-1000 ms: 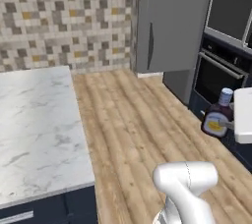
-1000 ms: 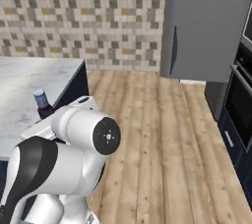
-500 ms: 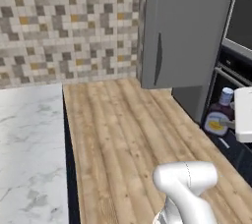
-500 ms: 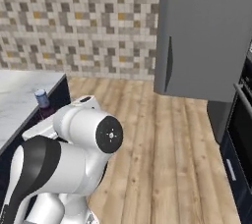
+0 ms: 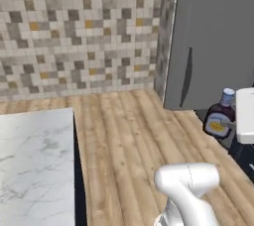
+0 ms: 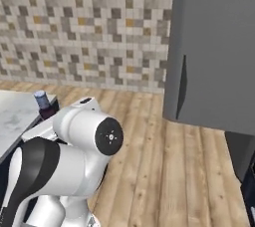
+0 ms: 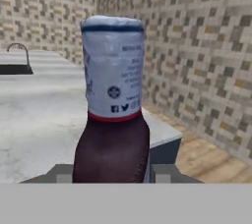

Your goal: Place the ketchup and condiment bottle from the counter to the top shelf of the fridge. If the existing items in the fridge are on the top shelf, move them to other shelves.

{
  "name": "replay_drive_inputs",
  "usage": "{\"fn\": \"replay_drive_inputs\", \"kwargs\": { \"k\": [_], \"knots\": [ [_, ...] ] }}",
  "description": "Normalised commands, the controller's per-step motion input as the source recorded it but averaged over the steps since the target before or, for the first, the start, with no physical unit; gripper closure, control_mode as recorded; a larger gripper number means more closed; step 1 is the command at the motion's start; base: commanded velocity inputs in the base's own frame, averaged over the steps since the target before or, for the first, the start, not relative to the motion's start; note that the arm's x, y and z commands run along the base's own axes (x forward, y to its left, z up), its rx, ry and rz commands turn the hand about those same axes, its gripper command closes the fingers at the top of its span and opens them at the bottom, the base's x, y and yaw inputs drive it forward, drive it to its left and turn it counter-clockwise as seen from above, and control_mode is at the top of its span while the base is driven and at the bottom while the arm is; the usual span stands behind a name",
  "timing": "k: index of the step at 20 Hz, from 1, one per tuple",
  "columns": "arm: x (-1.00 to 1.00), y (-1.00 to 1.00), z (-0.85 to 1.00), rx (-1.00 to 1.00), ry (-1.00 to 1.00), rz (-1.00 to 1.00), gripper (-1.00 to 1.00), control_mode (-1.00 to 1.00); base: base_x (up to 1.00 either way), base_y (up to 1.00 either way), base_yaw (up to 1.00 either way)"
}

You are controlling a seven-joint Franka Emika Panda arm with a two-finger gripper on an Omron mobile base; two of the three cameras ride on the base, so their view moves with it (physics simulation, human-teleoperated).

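Wooden plank floor point(image 5: 124, 136) underfoot, mosaic tile wall point(image 5: 79, 31) behind, tall grey fridge point(image 5: 213, 41) standing shut with its dark handle point(image 5: 187, 76) showing on the door. Marble table point(image 5: 34, 165) off to the side of the arm, its pale top also spread out beyond the gripper in the hand view, with a sink and curved faucet point(image 7: 17, 56) far back on it.

Gripper point(image 7: 112, 171) closed on a bottle point(image 7: 113, 115), dark body clamped between the two fingers point(image 7: 165, 173), one pressed against each side low on the body. Bottle upright along the gripper's line, white label with small print wrapped around its upper part, thin red band just below the label, pale cap on top. Same bottle seen in the left base view, lifted clear of the floor and carried in front of the fridge, near the lower corner of the door, yellow patch on its dark front. In the right base view, cap and dark neck peeking out just behind the arm's white shoulder, near the table's edge.
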Motion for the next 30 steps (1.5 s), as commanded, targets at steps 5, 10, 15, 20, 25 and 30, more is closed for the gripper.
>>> {"fn": "replay_drive_inputs", "kwargs": {
  "k": [5,10,15,20,25,30],
  "knots": [
    [0.00,0.00,0.00,0.00,0.00,0.00,1.00,1.00,1.00,0.50,0.11],
    [0.00,0.00,0.00,0.00,0.00,0.00,1.00,1.00,1.00,0.56,0.06],
    [0.00,0.00,0.00,0.00,0.00,0.00,1.00,1.00,1.00,0.21,0.03],
    [0.00,0.00,0.00,0.00,0.00,0.00,1.00,1.00,1.00,0.15,0.03],
    [0.00,0.00,0.00,0.00,0.00,0.00,1.00,1.00,1.00,0.21,0.00],
    [0.00,0.00,0.00,0.00,0.00,0.00,1.00,1.00,1.00,0.17,0.00]
  ]
}}
